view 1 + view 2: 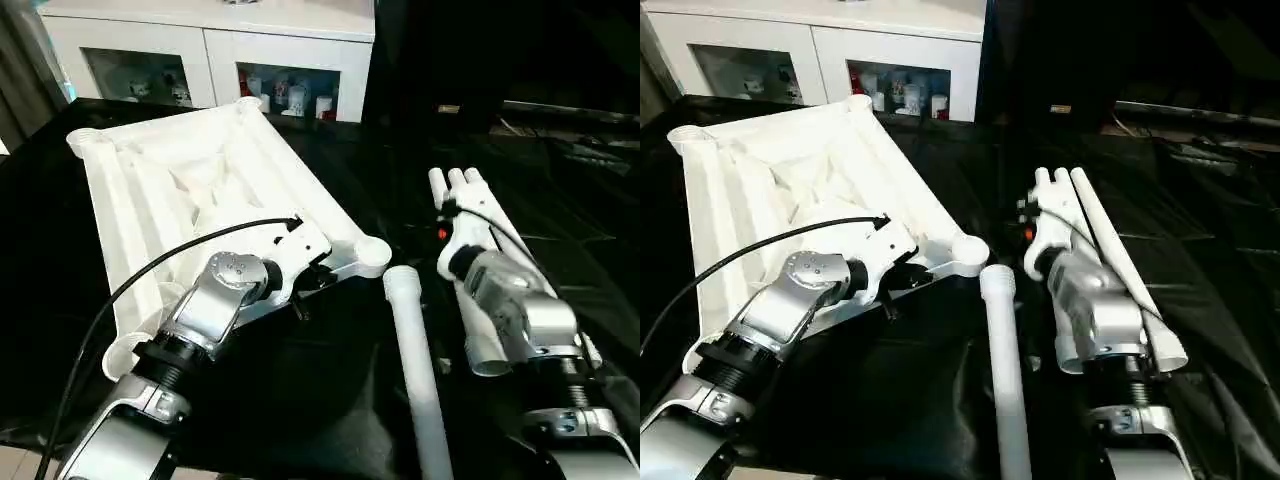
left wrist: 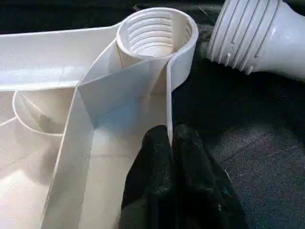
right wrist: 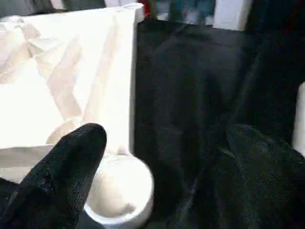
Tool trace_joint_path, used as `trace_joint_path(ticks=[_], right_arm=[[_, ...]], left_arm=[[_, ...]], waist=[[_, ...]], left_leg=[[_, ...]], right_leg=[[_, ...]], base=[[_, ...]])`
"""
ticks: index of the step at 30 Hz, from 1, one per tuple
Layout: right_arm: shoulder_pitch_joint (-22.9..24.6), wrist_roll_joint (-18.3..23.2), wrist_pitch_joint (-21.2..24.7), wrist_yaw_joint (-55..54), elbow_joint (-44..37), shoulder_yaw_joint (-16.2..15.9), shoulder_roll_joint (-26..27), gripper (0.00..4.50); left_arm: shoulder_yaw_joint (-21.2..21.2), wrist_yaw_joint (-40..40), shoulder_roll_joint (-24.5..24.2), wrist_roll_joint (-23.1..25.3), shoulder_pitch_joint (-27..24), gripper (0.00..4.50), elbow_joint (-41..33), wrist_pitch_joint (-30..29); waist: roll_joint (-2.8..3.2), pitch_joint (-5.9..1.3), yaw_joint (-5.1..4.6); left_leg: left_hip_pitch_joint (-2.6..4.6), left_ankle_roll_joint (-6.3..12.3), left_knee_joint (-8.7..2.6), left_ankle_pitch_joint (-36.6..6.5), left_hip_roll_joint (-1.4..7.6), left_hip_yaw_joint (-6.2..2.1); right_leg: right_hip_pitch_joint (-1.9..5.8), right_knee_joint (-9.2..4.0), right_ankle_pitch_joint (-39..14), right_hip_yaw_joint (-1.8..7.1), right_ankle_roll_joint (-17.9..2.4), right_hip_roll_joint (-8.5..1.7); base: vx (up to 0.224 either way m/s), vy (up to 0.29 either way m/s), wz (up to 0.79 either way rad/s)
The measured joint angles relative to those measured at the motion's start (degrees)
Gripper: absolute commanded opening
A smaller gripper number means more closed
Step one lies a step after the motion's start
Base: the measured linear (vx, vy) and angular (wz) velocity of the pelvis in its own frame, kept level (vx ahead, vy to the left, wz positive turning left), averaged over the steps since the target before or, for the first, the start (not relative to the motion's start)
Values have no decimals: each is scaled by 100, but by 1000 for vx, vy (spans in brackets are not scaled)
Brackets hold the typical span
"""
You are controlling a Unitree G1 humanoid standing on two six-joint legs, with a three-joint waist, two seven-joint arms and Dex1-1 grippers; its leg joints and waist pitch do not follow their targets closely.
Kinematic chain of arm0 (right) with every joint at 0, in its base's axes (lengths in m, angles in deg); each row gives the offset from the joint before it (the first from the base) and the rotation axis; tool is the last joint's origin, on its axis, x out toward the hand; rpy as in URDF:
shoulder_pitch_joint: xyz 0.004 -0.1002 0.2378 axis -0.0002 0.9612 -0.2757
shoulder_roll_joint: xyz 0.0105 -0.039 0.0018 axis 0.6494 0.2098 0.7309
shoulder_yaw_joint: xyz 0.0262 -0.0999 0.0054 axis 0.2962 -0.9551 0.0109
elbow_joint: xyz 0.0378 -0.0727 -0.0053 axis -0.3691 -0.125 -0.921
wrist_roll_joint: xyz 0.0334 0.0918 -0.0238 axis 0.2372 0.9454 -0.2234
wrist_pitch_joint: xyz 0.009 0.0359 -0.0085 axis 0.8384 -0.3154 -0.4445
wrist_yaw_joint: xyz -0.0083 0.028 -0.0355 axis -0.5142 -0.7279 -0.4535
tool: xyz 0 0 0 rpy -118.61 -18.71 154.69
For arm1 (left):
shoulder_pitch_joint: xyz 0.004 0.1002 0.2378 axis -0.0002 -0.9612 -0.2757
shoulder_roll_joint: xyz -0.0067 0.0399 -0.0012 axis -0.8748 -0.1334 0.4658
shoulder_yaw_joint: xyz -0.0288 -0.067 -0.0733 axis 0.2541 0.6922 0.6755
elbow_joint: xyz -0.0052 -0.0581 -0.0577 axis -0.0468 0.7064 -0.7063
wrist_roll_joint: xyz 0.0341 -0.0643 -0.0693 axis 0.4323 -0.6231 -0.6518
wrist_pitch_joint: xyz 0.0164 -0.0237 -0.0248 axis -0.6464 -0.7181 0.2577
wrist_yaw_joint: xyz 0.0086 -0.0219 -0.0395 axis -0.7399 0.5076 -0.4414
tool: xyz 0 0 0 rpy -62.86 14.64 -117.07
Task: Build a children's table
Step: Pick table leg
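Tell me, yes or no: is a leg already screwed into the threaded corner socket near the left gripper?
No. In the left wrist view the threaded socket stands empty, and the nearest leg lies beside it on the black cloth.

A bench (image 1: 330, 390) covered in wrinkled black sheeting carries the parts. The white tabletop (image 1: 200, 185) lies on it upside down, ribbed underside up, with the left hand (image 2: 170, 143) pinched on its thin rim just short of a threaded round corner socket (image 2: 155, 32). One white leg (image 1: 418, 375) lies loose on the sheeting between the two hands, its ridged end close beside that socket, and three more legs (image 1: 478, 225) lie bundled side by side under the right hand (image 3: 162, 152).
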Motion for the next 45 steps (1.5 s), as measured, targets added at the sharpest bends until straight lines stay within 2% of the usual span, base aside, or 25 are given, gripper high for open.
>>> trace_joint_path(ticks=[3, 4, 5, 7, 9, 13, 14, 17, 18, 21, 28, 33, 34, 37, 39, 43, 44, 45], right_arm=[[88, 20, 790, -14, -530, -115, -254, 449], [211, 118, 1503, -21, -999, -230, -501, 449], [245, 172, 1977, -21, -1256, -281, -639, 449], [251, 236, 2493, -9, -1540, -320, -762, 449], [341, 532, 3142, 75, -1928, -315, -839, 449], [405, 894, 3867, 215, -2201, -333, -841, 449], [404, 915, 3959, 226, -2262, -328, -841, 450], [403, 1006, 4438, 229, -2465, -323, -849, 450], [403, 1003, 4580, 222, -2506, -317, -854, 450], [385, 1006, 4953, 211, -2613, -315, -917, 450], [416, 1038, 5576, 95, -2670, -423, -1041, 450], [500, 1029, 5669, 39, -2430, -441, -856, 450], [515, 1026, 5671, 39, -2400, -441, -811, 422], [608, 1018, 5662, 31, -2190, -456, -699, 409], [592, 1017, 5635, 27, -2101, -460, -680, 375], [583, 987, 5536, -17, -1993, -488, -658, 352], [577, 980, 5513, -31, -1949, -485, -631, 331], [571, 977, 5499, -41, -1917, -485, -623, 331]], left_arm=[[-14, 0, -21, 2, -20, 0, -50, -1], [-42, 49, -62, -1, -77, 0, -116, 76], [-42, 113, -130, -8, -133, 0, -161, 166], [-46, 178, -183, -6, -186, 0, -200, 271], [-114, 302, -267, -1, -266, 0, -271, 473], [-259, 361, -303, 73, -274, 0, -289, 678], [-271, 363, -303, 84, -274, 45, -288, 689], [-270, 366, -304, 103, -270, 60, -286, 687], [-262, 359, -295, 100, -250, 86, -285, 688], [-203, 318, -272, 78, -176, 107, -284, 745], [36, 336, -290, -120, -40, 163, -278, 741], [200, 453, -318, -336, -33, 209, -341, 489], [211, 457, -325, -348, -33, 220, -371, 450], [248, 490, -329, -428, -34, 236, -533, 391], [263, 511, -345, -452, -35, 260, -617, 353], [263, 536, -360, -463, -62, 277, -728, 267], [263, 559, -375, -469, -73, 295, -770, 227], [262, 563, -383, -482, -74, 303, -779, 208]], waist=[[1, 0, 2], [1, 1, 10], [0, 0, 10], [1, 0, 1], [1, 0, 35], [1, 0, 128], [1, 0, 142], [0, -1, 141], [0, -1, 138], [-3, -2, 133], [-3, -2, 117], [-3, -2, 122], [-3, -2, 122], [-4, -3, 126], [-11, -7, 124], [-23, -15, 120], [-30, -20, 115], [-35, -23, 114]], left_leg=[[-2, 0, -1, 0, 0, 0], [-1, 0, -3, 0, 0, 0], [1, 0, -4, 0, 0, 0], [1, 0, -7, 0, 0, 0], [1, 0, -11, 0, 0, 0], [-1, -1, -8, 0, -1, 0], [-1, -1, -6, 0, -1, 0], [1, -2, -5, 1, -1, 1], [2, -4, -4, 2, -1, 1], [8, -9, -5, 5, -1, 1], [9, -12, -5, 6, -1, 0], [7, -12, -4, 7, -1, 1], [7, -12, -4, 6, -1, 1], [7, -12, -4, 6, -1, 1], [13, -12, -4, 6, -1, 0], [17, -13, -5, 7, -1, 0], [19, -13, -5, 7, -1, 0], [23, -13, -5, 7, -1, -1]], right_leg=[[-2, 0, -1, 0, 2, 0], [-1, -1, -4, 0, 7, 0], [0, -1, -8, 0, 12, 0], [-2, -1, -9, 1, 14, 1], [-2, -1, -18, 1, 27, 1], [0, -2, -18, 1, 27, 0], [1, -2, -19, 2, 29, 0], [4, -1, -19, 4, 32, 0], [4, -1, -21, 5, 35, 0], [7, 3, -23, 5, 39, 0], [6, 4, -24, 5, 42, 0], [6, 4, -23, 5, 40, 0], [6, 4, -23, 5, 40, 0], [6, 4, -23, 5, 40, 0], [11, 4, -24, 5, 41, 0], [15, 5, -24, 5, 42, 0], [17, 5, -24, 5, 42, 0], [21, 5, -24, 5, 42, 0]], base=[[0, 0, 0], [0, 0, 0], [0, 0, 0], [0, 0, 0], [0, 0, 0], [0, 0, 0], [0, 0, 0], [0, 0, 0], [0, 0, 0], [0, 0, 0], [0, 0, 0], [0, 0, 0], [0, 0, 0], [0, 0, 0], [0, 0, 0], [0, 0, 0], [0, 0, 0], [0, 0, 0]])
